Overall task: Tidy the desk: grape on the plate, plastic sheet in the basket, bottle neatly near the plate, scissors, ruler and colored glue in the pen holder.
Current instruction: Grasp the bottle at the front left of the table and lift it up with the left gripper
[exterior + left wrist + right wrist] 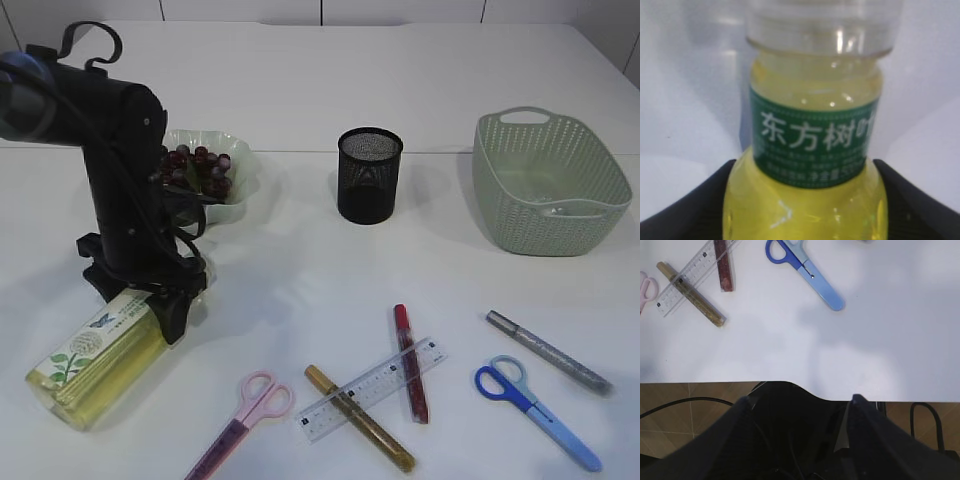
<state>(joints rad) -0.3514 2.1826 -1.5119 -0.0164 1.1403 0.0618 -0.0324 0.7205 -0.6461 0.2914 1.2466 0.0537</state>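
A bottle (95, 365) of yellow liquid lies on its side at the front left. My left gripper (165, 300) is closing around its shoulder; in the left wrist view the jaws (805, 165) flank the bottle (810, 205) below its green label. Dark grapes (195, 168) lie on the pale green plate (240, 165). Pink scissors (245, 415), a clear ruler (372, 388), red glue (410, 362), gold glue (358, 430), silver glue (548, 350) and blue scissors (535, 405) lie along the front. My right gripper (799, 400) is open and empty. No plastic sheet shows.
A black mesh pen holder (369, 175) stands at the centre back. A green basket (550, 180) stands at the back right. The right wrist view shows the table's front edge, with the blue scissors (807, 272), ruler (695, 272) and gold glue (692, 295) beyond it.
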